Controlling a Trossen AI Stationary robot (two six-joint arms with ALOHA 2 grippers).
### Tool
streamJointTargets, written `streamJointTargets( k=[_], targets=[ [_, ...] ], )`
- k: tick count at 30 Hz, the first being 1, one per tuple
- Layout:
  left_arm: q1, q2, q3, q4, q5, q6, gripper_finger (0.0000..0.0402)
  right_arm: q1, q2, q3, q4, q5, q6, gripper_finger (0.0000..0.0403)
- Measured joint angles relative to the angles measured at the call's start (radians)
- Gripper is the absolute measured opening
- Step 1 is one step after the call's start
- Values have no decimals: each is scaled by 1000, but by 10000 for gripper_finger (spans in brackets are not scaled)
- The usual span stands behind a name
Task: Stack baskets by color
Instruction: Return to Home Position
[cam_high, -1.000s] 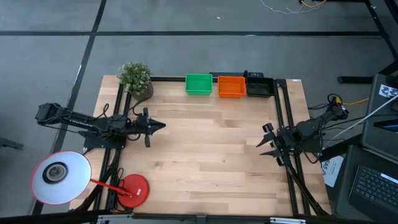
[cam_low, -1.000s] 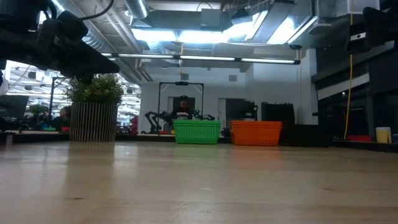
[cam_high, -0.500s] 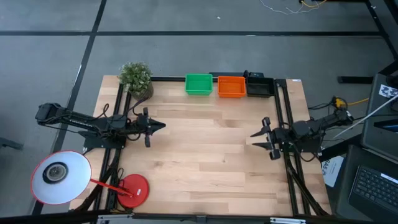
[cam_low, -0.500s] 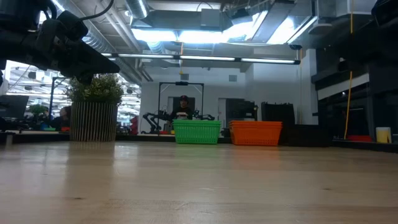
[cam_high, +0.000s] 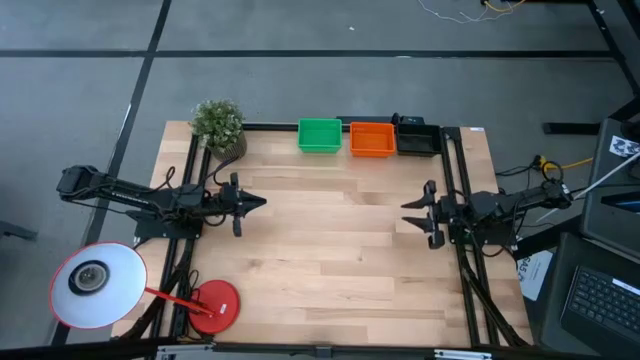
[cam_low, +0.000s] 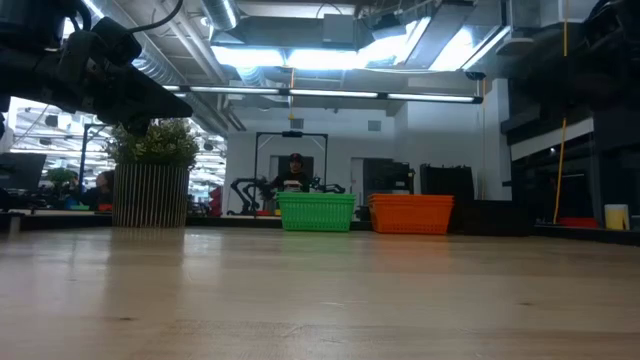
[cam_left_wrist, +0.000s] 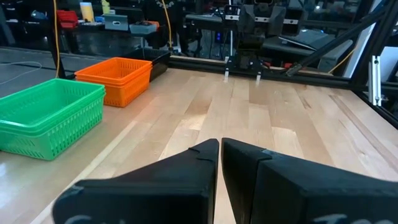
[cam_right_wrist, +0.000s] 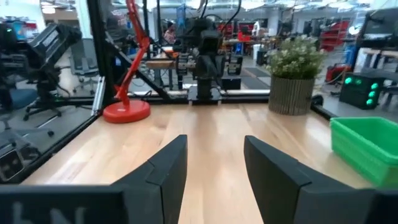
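The baskets stand in a row at the table's far edge, bottoms on the wood: green (cam_high: 320, 135), orange (cam_high: 372, 139), black (cam_high: 417, 138). The left wrist view shows nested rims on the green stack (cam_left_wrist: 50, 118) and the orange stack (cam_left_wrist: 121, 79). My left gripper (cam_high: 262, 201) hovers shut over the table's left side, pointing level toward the right. My right gripper (cam_high: 408, 214) hovers open over the right side, pointing level toward the left, with nothing between its fingers (cam_right_wrist: 214, 149). Both are well short of the baskets.
A potted plant (cam_high: 219, 126) stands at the far left corner, left of the green basket. A red lamp base (cam_high: 214, 305) and its white shade (cam_high: 97, 285) sit at the near left. Dark rails (cam_high: 455, 190) run along the right side. Bare wood lies between the grippers.
My right gripper has swung from pointing toward the near left to pointing straight at the table's left edge, shifting a little toward the far edge and rolling slightly. It has stayed open. The baskets have not moved.
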Motion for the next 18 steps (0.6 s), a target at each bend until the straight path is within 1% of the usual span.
streamJointTargets(
  k=[5, 9, 13, 15, 18],
  targets=[
    [0, 0, 0, 0, 0, 0, 11, -27, 1, 0, -9, 6, -26, 160],
    [0, 0, 0, 0, 0, 0, 11, -147, -33, 0, -14, -29, -27, 160],
    [0, 0, 0, 0, 0, 0, 11, -216, -48, 0, -19, -42, -28, 160],
    [0, 0, 0, 0, 0, 0, 11, -225, -49, 0, -17, -42, -27, 160],
    [0, 0, 0, 0, 0, 0, 11, -211, -49, 0, -18, -56, -28, 160]
  ],
)
